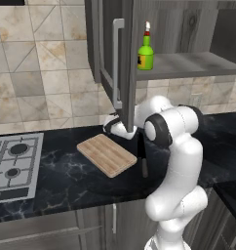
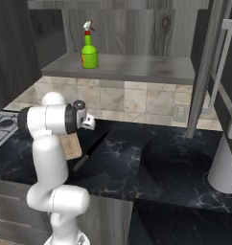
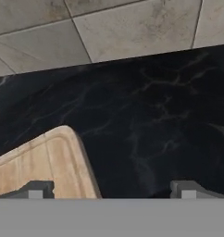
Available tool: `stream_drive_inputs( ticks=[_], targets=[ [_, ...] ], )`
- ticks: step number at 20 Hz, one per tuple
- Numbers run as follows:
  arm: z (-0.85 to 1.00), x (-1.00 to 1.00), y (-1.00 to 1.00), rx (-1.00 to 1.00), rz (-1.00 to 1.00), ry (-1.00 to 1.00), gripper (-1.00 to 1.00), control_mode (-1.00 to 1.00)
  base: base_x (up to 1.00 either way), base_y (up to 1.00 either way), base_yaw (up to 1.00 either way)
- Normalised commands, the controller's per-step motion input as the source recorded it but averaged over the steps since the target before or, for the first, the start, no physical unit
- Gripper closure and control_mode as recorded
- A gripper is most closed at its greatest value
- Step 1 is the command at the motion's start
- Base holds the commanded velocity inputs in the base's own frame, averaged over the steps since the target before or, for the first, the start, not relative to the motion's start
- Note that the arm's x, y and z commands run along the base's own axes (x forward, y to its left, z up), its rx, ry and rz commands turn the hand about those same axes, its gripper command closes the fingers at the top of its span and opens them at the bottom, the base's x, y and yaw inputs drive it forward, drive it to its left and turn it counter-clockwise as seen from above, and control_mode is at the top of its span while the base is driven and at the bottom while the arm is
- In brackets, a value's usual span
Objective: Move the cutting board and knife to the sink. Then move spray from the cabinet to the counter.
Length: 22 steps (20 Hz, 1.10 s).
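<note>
Hand view, bottom of frame: gripper [image 3: 112, 190] fingers spread wide, holding nothing, one tip over the cutting board [image 3: 37, 169] corner at lower left. Left base view, centre: board flat on counter [image 1: 66, 171], knife [image 1: 143, 163] just beside its right edge. Upper centre: spray [image 1: 146, 52] upright on cabinet [image 1: 188, 63] shelf, door open.

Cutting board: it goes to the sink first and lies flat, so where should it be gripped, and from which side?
Probably by an edge, coming in low from the side: the cutting board lies flat on the counter, so its broad top gives nothing to pinch. The corner nearest the open gripper looks handiest; the knife lies along the other side.
</note>
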Motion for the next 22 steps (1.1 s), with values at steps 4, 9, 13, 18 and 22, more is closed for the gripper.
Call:
stream_drive_inputs(
  ticks=[4,9,13,18,22],
  targets=[
    [-0.28,0.4,0.0,0.04,-0.03,0.0,-1.0,-1.0,0.0,0.0,0.0],
    [-0.29,0.26,0.01,0.05,-0.04,0.0,-1.0,-1.0,0.0,0.0,0.0],
    [-0.27,0.04,0.13,0.03,-0.06,0.0,-1.0,-1.0,0.0,0.0,0.0],
    [-0.26,0.0,0.23,0.0,-0.07,0.0,-1.0,-1.0,0.0,0.0,0.0],
    [-0.25,-0.08,0.23,0.0,-0.07,0.0,-1.0,-1.0,0.0,0.0,0.0]
  ],
)
